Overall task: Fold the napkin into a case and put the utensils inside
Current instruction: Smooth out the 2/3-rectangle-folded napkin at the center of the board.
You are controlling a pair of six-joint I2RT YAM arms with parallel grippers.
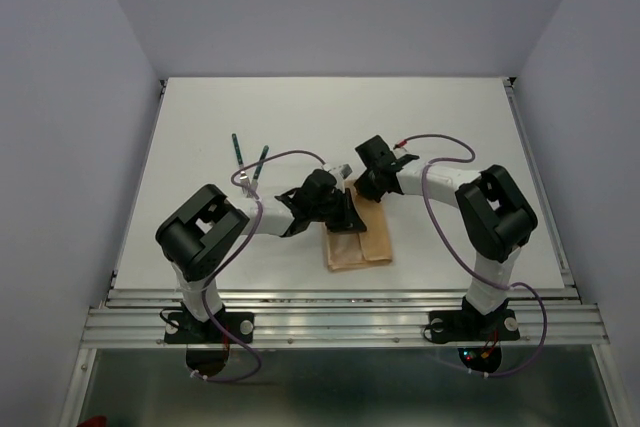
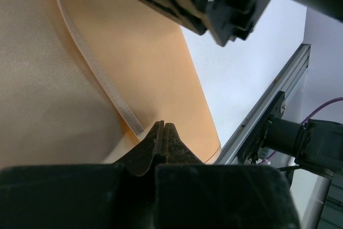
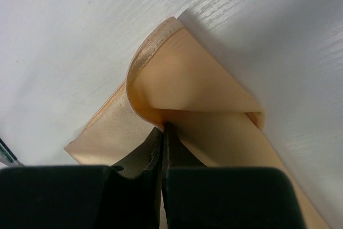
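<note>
**Both hands shut, the right one at the napkin's far end**

Your peach-tan, slightly shiny cloth napkin (image 1: 365,245) lies folded into an oblong on the white desk (image 1: 450,127). It sits between the two arm bases, a little nearer the right one.

Your left arm (image 1: 270,217) rises from its base and bends at the elbow. Its forearm runs low across the desk to the napkin's middle. The left hand (image 2: 164,127) points down at the cloth with its fingers pressed flat together, no gap showing. In the left wrist view a pale hem band (image 2: 102,73) runs across the napkin straight to those tips. You cannot tell from here whether any cloth is caught between them.

Your right arm (image 1: 430,185) mirrors that pose. Its elbow is high on the napkin's right, and its forearm reaches in towards the napkin's far edge. The right hand (image 3: 163,128) is closed as well, and it has hold of the napkin. In the right wrist view a corner flap curls up and over from the pinched fold at the tips, its hemmed edge raised off the desk.

The slim utensils (image 1: 262,159), with thin dark green handles and silvery ends, lie on the desk beyond the napkin and to its left. They are well apart from the napkin and outside it.
</note>
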